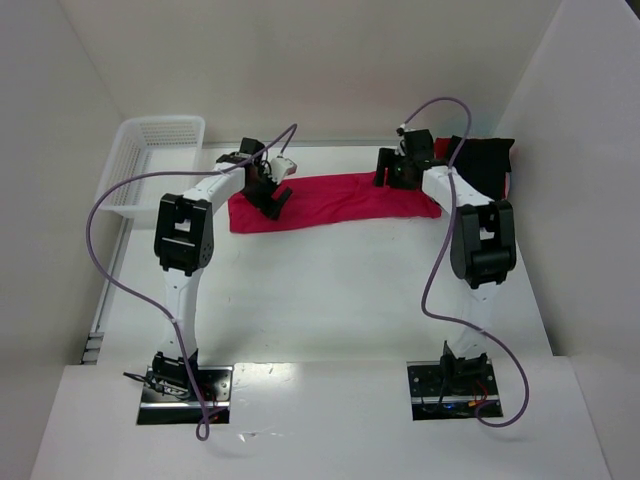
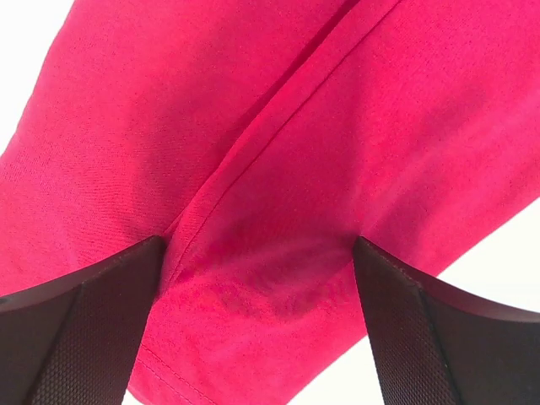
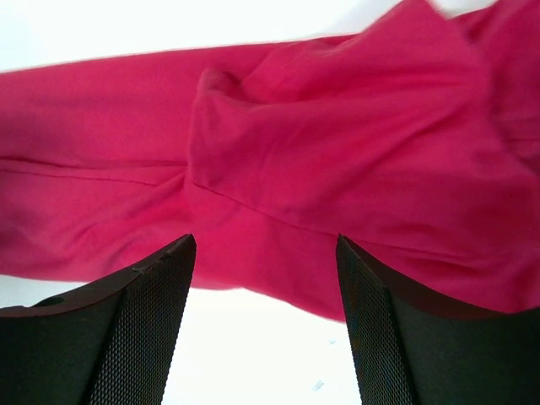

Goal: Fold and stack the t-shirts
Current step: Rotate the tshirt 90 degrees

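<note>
Red t-shirt (image 1: 340, 198) lies at the far middle of the bench (image 1: 330, 300), folded into a long strip running left to right. The arms cover parts of it in the top view, so its full outline is not visible.

Left gripper (image 1: 272, 200) is over the left part of the strip, jaws apart. In the left wrist view the two black fingers (image 2: 76, 337) sit at the bottom corners, cut off by the frame edge, with red cloth filling the gap between them. A seam (image 2: 270, 126) runs diagonally up from between them. The fingertips are down on the cloth.

Right gripper (image 1: 390, 172) is at the far right part of the strip, jaws also apart. In the right wrist view its fingers (image 3: 126, 337) frame a bunched, creased patch of cloth (image 3: 337, 152), with bare white bench showing near the fingers. The fingertips hang above the cloth. From the top view the gripper's black fingers are plainly visible.

Pile of dark clothes (image 1: 487, 160) sits at the far right corner, just beside the right end of the strip, and is partly hidden by the right arm. It shows black with some red at the edge. How many pieces it holds, and whether they are folded, is too hard to make out.

White basket (image 1: 128, 165) stands at the far left, apart from the shirt. What is inside it cannot be read from here.
</note>
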